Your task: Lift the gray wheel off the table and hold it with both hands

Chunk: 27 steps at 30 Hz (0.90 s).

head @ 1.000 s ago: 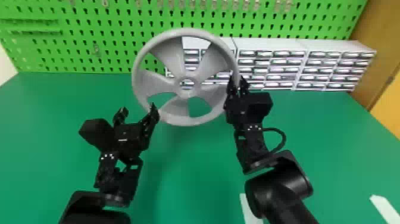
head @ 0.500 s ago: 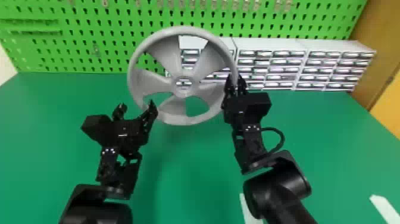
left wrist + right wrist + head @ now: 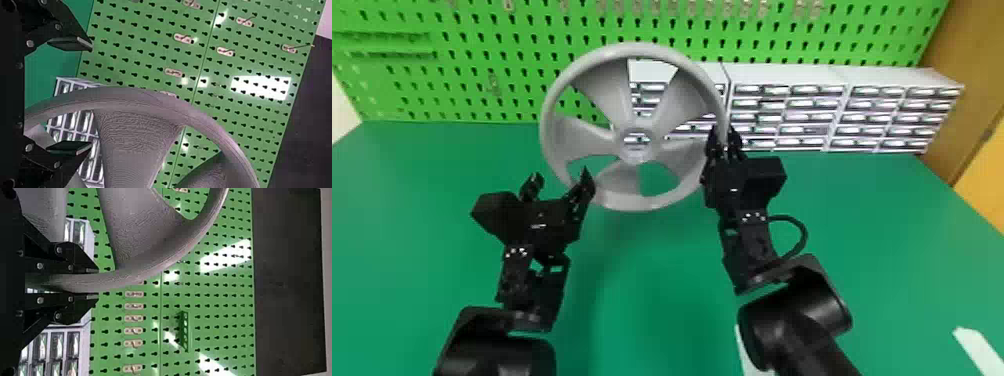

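Gray wheel (image 3: 612, 95) is upright in the upper middle of the head view, raised off the green table (image 3: 652, 320), right gripper (image 3: 724, 132) clamped on its right-hand rim; left gripper (image 3: 560, 175) has fingers spread wide at the lower-left rim, nothing pinched. Step in hand, as judged: get the second grip. In the left wrist view the rim runs across the space between the two fingers; contact can't be told. To do it well, the right gripper should keep its pinch and hold steady while the left lines up square to the rim, eases forward until the rim sits deep between the pads, then closes evenly. Closing early likely catches only the rim edge or nudges the wheel round in the single grip; pushing too far could bump a spoke. Wheel looks rigid and smooth, so a centred, firm squeeze should do; after that both arms need to move together. Versus the earliest frame: wheel sits slightly further left in the head view, right gripper shifts left with it, left gripper is a touch higher and further left, and its inner finger now overlaps the lower-left rim. Left fingers stay wide, right grip unchanged.
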Available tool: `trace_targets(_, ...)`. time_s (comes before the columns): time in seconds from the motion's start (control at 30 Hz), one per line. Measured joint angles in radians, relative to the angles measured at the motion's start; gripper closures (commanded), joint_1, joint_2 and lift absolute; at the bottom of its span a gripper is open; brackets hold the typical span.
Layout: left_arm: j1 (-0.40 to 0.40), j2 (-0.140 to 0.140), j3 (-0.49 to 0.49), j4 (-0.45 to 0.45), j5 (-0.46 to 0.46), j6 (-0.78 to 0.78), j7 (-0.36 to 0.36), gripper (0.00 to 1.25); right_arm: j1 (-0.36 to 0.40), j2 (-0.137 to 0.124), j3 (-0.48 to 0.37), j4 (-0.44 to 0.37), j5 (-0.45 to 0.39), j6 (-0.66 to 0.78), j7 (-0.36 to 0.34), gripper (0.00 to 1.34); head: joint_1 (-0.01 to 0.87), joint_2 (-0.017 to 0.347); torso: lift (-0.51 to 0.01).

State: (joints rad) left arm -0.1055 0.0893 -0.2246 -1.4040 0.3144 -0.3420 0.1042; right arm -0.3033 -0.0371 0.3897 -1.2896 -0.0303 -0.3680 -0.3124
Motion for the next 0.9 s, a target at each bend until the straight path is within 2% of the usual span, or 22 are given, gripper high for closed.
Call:
trace_targets(0.27,-0.008,0.0,0.002,0.008,-0.002,-0.008,0.002,0.4,0.001,0.0,0.003,-0.002,-0.001,-0.001,0.0,1.21,0.711,0.015,-0.098)
trace_targets(0.63,-0.008,0.0,-0.002,0.015,0.0,-0.009,0.002,0.53,0.001,-0.001,0.003,-0.004,-0.005,-0.003,0.0,1.21,0.711,0.015,-0.098)
trace_targets(0.9,-0.011,0.0,-0.013,0.019,0.018,-0.01,0.02,0.79,-0.001,0.0,0.004,-0.004,-0.005,-0.005,0.0,1.21,0.711,0.015,-0.098)
